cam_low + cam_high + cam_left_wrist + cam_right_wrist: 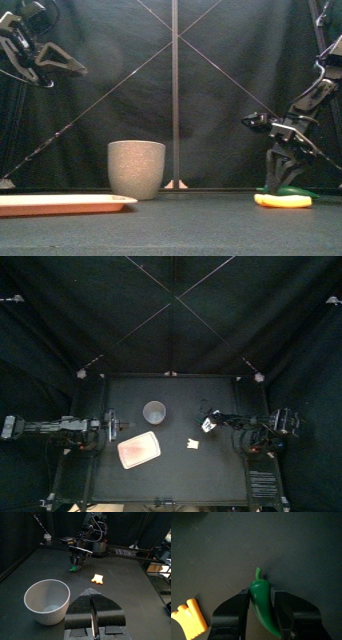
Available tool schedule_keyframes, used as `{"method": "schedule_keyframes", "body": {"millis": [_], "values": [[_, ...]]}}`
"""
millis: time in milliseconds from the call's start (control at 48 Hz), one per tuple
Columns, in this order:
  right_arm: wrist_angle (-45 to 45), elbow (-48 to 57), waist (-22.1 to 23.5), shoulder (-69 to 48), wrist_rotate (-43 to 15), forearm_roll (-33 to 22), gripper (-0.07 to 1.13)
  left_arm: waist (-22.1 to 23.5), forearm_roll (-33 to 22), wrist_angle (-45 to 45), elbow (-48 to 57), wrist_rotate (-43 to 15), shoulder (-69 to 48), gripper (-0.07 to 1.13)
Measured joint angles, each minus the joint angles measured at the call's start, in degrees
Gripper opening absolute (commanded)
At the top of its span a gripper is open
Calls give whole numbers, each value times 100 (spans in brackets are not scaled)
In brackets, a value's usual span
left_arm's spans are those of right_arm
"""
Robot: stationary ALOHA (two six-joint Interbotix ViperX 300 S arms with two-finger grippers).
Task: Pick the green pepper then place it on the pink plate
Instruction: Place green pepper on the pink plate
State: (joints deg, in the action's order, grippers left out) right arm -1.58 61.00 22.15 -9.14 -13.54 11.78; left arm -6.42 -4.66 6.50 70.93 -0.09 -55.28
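we see our right hand (pixel 260 594) clamped around the green pepper (pixel 262 608) down at the right side of the surface (pixel 194 478), well apart from the pink plate (pixel 139 450) at left, while our left hand (pixel 92 593) hangs with jaws pressed together, holding nothing.

Top looks down, front level; both seemingly share the grey cup (pixel 155 411).

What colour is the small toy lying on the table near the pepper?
Yellow. The toy, near the green pepper, shows best in the front view.
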Motion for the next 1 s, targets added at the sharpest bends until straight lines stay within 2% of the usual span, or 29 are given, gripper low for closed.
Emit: {"method": "schedule_keyframes", "body": {"millis": [83,229,479,688,1000], "values": [[-53,-158,-202,-62,-9,97,65,0,0,0,9,-9,0,15],[-132,-659,-844,-211,-9,132,65,9,0,0,0,-9,0,15],[-123,-2065,-2030,211,18,-176,65,9,0,88,9,-9,0,15],[-167,-3261,-2426,1468,35,-457,65,9,0,132,0,-18,-9,15],[-914,-5203,-2549,3111,35,-976,65,-9,0,141,53,-18,-18,15]]}}
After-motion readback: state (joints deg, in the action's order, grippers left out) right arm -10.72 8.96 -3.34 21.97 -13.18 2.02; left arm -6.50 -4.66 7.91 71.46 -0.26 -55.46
